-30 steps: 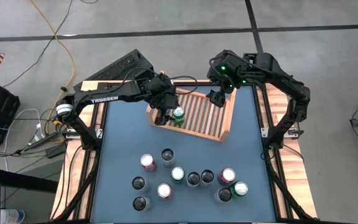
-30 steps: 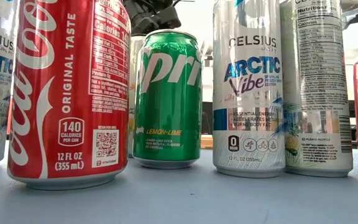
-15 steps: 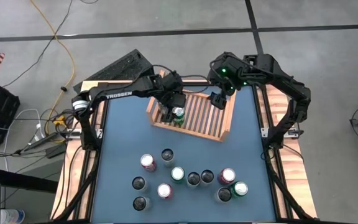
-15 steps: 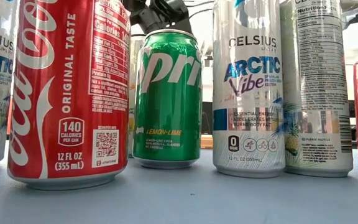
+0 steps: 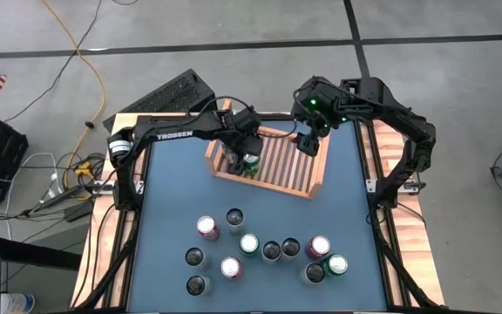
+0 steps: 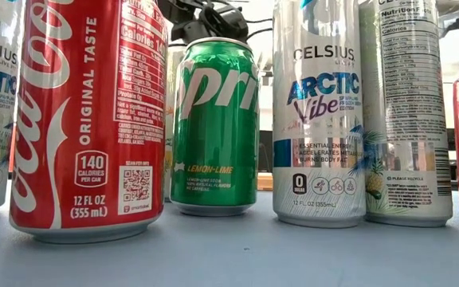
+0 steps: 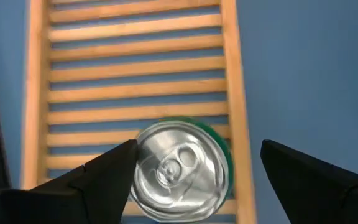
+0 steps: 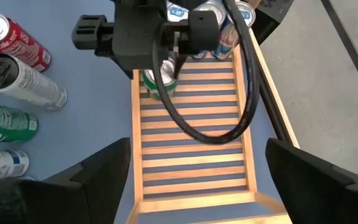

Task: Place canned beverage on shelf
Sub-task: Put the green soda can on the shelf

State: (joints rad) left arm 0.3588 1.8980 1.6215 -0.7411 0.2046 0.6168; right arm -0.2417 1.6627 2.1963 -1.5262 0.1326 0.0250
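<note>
This is a robotics lab or test bay, not a home or shop. A blue-topped table with a wooden frame [image 5: 181,205] stands on a bare grey concrete floor with dark seams [image 5: 234,44]. Two dark jointed robot arms are bolted at its far corners. A loose yellow cable [image 5: 94,70] and white cables [image 5: 37,170] trail across the floor beside a black keyboard [image 5: 168,92]. Upright drink cans stand grouped like trial props on the table.

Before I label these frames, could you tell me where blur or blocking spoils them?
Low view: near cans fill the picture, the red can hiding the table behind. Left wrist view: the green can looks slightly soft. Right wrist view: the left claw and its cable cover part of the shelf.
</note>
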